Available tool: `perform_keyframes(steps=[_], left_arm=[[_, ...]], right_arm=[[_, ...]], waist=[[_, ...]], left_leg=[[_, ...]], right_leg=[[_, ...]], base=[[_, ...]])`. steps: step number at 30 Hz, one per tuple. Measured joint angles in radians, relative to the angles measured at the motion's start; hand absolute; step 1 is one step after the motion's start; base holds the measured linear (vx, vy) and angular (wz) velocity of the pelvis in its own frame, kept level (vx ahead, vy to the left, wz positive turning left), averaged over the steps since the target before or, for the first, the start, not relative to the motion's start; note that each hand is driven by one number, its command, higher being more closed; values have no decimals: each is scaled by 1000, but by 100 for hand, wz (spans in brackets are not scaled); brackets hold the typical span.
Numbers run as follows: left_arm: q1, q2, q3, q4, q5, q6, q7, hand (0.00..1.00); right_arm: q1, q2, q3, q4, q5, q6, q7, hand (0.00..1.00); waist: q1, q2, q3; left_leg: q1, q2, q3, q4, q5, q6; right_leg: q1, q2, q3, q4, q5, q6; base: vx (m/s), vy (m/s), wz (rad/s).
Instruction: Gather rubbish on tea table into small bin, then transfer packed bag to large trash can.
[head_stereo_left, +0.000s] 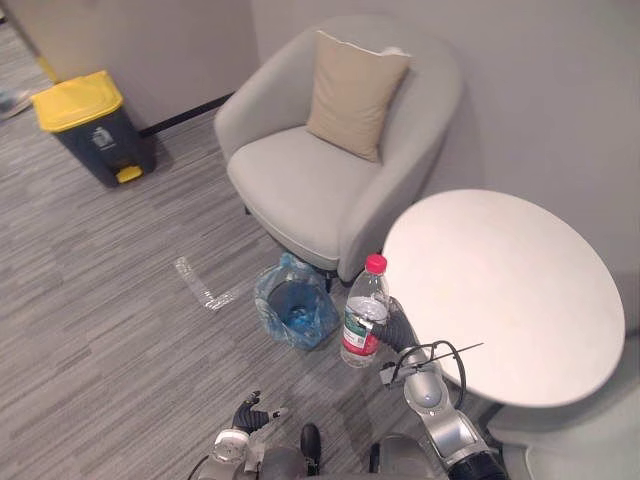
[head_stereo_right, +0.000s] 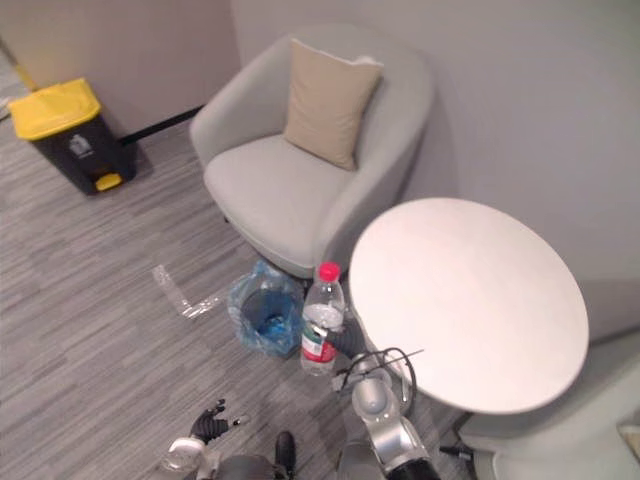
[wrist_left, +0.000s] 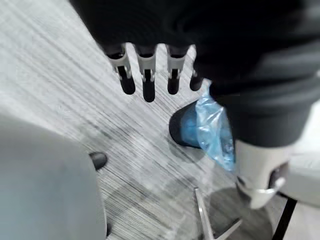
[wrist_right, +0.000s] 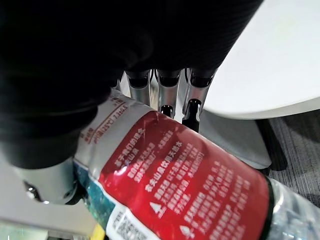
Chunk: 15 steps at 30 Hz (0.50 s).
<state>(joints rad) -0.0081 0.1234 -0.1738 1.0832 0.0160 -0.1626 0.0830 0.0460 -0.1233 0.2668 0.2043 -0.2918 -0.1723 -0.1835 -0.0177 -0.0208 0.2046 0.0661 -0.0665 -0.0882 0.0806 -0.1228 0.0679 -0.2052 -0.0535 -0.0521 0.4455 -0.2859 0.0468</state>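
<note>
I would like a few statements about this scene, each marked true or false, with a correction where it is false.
1. The right hand holds a plastic bottle with a red cap. True.
2. The bottle lies inside the small bin. False: it is upright in the hand, beside the bin.
3. The small bin is lined with a blue bag. True.
4. The large trash can has a green lid. False: the lid is yellow.
5. The left hand grips the bag. False: its fingers are straight and hold nothing.

Open floor (head_stereo_left: 110, 330) lay at lower left; the armchair (head_stereo_left: 300, 190) and round table (head_stereo_left: 520, 300) hemmed the small bin (head_stereo_left: 296, 308) from upper right.
</note>
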Motion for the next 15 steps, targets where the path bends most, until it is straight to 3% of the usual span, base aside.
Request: perform_keyframes(steps=[3,4,6,9,12,13,14,15], left_arm=[[6,4,-1,-2,1,-2,1,0],[6,-14,1,-3,0,-1,4,0],[14,-21,3,-6,3,-2,5,0],[18,-21,0,-12,6,-3,5,0],[16,-19,0,-15,10,-6,4,0],[16,-19,-1,-16,11,-6,5,0],[15,-21,-3,-18,14,-5,5,0],[12,-32,-7,-23,23,-1,5,0]], right_arm=[[8,10,-18,-10,21,-1,6,100],[11,0,-21,-32,27,-3,8,100],[4,4,-28,-36,39,-6,7,100],[4,4,-41,-33,59,-7,2,100],[6,4,-50,-33,66,-7,-15,100],[8,4,-51,-34,67,-7,-15,100],[15,3,-58,-34,67,-7,-17,100],[25,-4,-69,-32,67,-6,-17,100]], waist=[[3,-20,-20],[17,24,-28],[22,46,-37],[21,52,-32],[20,50,-30],[18,50,-30],[10,56,-32],[3,68,-32]], left_leg=[[3,-8,-35,71,-52,-58],[-29,28,-22,173,-119,-91],[-67,70,69,291,-149,-139],[-78,148,214,435,-189,-144],[-111,225,278,406,-200,-148],[-118,245,291,381,-193,-143],[-133,283,311,308,-130,-132],[-140,298,290,255,-62,-195]], right_leg=[[1,-9,-19,-186,210,-9],[28,12,-58,-201,239,-46],[85,37,-67,-261,238,-62],[181,44,-65,-303,229,-81],[210,16,-62,-306,224,-73],[213,10,-68,-305,220,-65],[224,-2,-83,-305,203,-39],[242,-2,-100,-303,177,-3]], base=[[362,-168,100],[361,-151,53],[357,-130,22],[287,-55,2],[156,86,-3],[94,171,17],[125,261,40],[123,277,43]])
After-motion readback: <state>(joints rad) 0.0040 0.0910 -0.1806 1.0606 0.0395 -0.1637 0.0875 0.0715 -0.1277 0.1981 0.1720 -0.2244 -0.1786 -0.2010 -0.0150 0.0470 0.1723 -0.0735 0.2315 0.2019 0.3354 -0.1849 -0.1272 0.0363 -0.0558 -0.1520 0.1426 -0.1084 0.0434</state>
